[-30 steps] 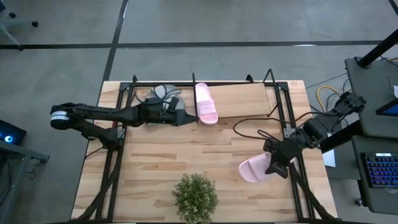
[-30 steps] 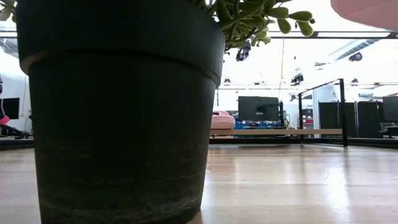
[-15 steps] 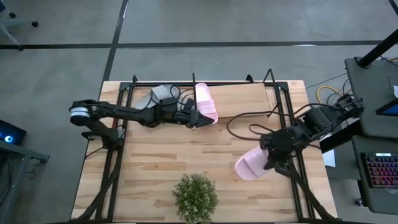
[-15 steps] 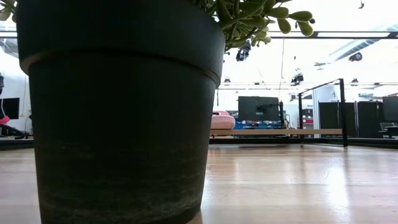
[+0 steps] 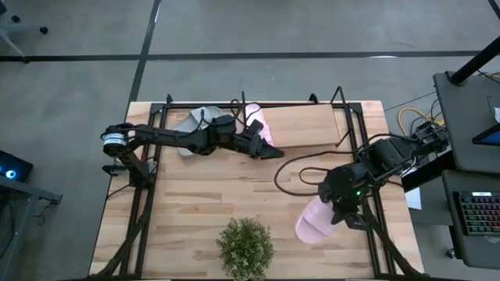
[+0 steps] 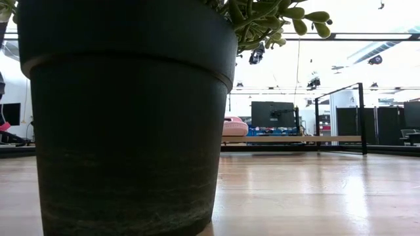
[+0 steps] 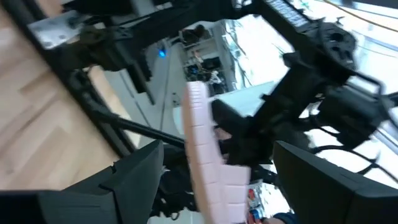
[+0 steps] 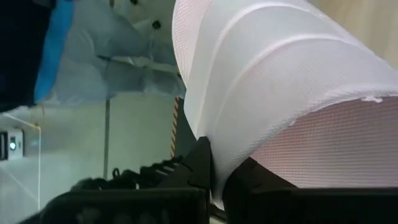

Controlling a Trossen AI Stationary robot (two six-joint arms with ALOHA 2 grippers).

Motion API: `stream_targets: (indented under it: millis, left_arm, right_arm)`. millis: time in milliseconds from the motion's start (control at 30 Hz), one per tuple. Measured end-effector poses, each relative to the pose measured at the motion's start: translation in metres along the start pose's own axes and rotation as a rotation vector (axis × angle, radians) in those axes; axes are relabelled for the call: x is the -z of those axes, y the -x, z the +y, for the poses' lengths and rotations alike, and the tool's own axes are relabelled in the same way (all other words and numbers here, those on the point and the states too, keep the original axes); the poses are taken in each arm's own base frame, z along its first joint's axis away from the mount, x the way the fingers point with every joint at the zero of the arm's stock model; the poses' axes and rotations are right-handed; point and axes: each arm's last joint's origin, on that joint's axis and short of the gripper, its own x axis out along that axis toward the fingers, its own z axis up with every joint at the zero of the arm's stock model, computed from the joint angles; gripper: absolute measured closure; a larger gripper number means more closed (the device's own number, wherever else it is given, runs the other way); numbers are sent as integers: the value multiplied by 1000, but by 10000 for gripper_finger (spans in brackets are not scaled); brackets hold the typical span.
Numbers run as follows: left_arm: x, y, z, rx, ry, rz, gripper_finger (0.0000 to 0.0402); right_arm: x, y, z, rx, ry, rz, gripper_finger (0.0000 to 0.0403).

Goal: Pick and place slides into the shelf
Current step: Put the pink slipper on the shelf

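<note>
The right gripper (image 5: 337,209) is closed on a pink slide (image 5: 312,224) — it holds it by the strap, above the table (image 5: 195,203), near the right front part and close to the potted plant (image 5: 246,246). The left gripper (image 5: 273,153) has its fingers spread and holds nothing; it hangs just in front of the shelf (image 5: 305,125). On the shelf lie the other pink slide (image 5: 256,123) and, further left, a grey slide (image 5: 199,119) — both partly hidden by the left arm.
</note>
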Motion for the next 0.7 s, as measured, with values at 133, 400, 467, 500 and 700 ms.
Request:
stream_targets:
  millis: [133,400,467,500,700]
  left_arm:
    - [-2,-3,-8,16,-10,-2,114]
    - [1,-2,2,-44,18,12,114]
    - [1,-3,3,-46,18,12,114]
    - [1,-3,3,-46,18,12,114]
    - [0,-3,3,-48,19,7,114]
  right_arm:
    - [-3,5,-4,-2,2,-3,394]
    - [-16,12,5,4,86,0,394]
    - [-19,12,7,22,109,33,394]
    - [-21,12,8,33,120,55,394]
    - [-35,1,11,82,183,185,394]
